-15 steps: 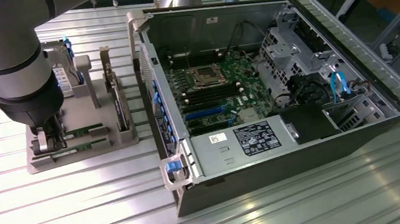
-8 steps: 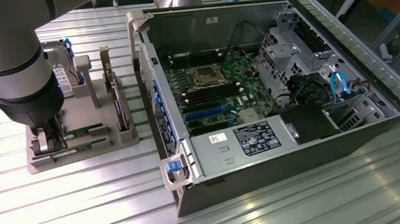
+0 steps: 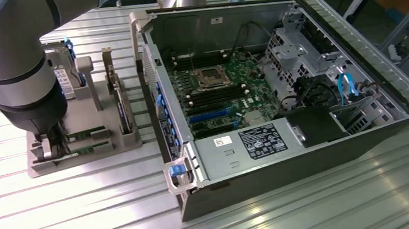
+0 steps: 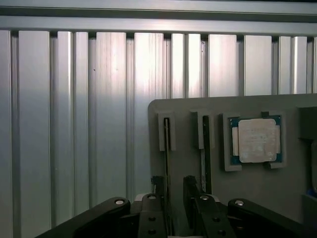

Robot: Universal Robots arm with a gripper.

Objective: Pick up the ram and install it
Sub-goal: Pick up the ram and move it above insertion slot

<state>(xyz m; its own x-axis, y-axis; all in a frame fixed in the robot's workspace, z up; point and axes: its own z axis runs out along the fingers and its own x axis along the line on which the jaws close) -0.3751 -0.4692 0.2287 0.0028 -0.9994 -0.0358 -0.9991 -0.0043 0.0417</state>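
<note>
Hanging low over the grey holder (image 4: pixel 247 193), the claw (image 4: pixel 173 184) straddles the ram (image 4: pixel 167 148), one finger either side. Ram stands on edge in a slot of the holder, thin edge toward the wrist camera. Claw narrow but not clamped: a gap shows between ram and one finger (image 4: pixel 190 186). Second stick (image 4: pixel 204 148) on edge in the holder's neighbouring slot. CPU chip (image 4: pixel 256 140) lies flat in a holder pocket past that. Holder rests on the ribbed bench (image 4: pixel 99 124). Open computer case (image 3: pixel 196 28) just beside the holder.

Ribbed aluminium tabletop (image 3: pixel 86 216); bright glare streaks across slats.
</note>
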